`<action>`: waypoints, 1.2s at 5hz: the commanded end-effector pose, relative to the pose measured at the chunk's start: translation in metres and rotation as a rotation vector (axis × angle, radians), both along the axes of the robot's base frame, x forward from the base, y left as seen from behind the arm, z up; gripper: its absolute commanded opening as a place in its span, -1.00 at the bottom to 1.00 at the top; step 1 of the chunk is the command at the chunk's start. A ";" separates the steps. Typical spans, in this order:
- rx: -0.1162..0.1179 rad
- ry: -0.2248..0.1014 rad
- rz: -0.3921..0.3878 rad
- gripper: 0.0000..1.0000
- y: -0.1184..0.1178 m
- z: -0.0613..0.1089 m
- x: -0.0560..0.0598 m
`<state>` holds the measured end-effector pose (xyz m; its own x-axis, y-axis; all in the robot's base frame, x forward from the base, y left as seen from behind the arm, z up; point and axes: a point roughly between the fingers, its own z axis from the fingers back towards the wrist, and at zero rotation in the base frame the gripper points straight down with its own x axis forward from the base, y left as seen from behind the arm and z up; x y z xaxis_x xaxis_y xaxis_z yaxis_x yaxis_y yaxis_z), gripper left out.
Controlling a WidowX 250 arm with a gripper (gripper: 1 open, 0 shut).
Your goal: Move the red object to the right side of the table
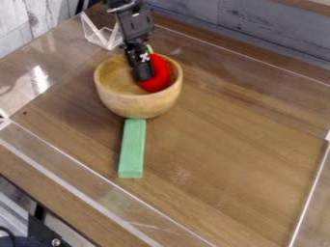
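Camera has your fingers around the red object, grip unclear, and it's over the bowl, the table's right side unreached!

From my end of the feed, I can't read any text, label, brand, number or sign anywhere in this view. The bowl, the green block and the bench give me no lettering or digits that I can make out.
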<state>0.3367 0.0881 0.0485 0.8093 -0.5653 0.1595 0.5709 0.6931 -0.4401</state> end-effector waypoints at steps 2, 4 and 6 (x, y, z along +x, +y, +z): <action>0.021 -0.050 0.015 -1.00 -0.009 0.038 0.012; 0.038 -0.057 0.043 -1.00 -0.017 0.074 0.012; 0.042 -0.051 0.000 1.00 -0.044 0.071 0.023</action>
<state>0.3520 0.0444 0.0958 0.8140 -0.5677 0.1226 0.5572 0.7038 -0.4406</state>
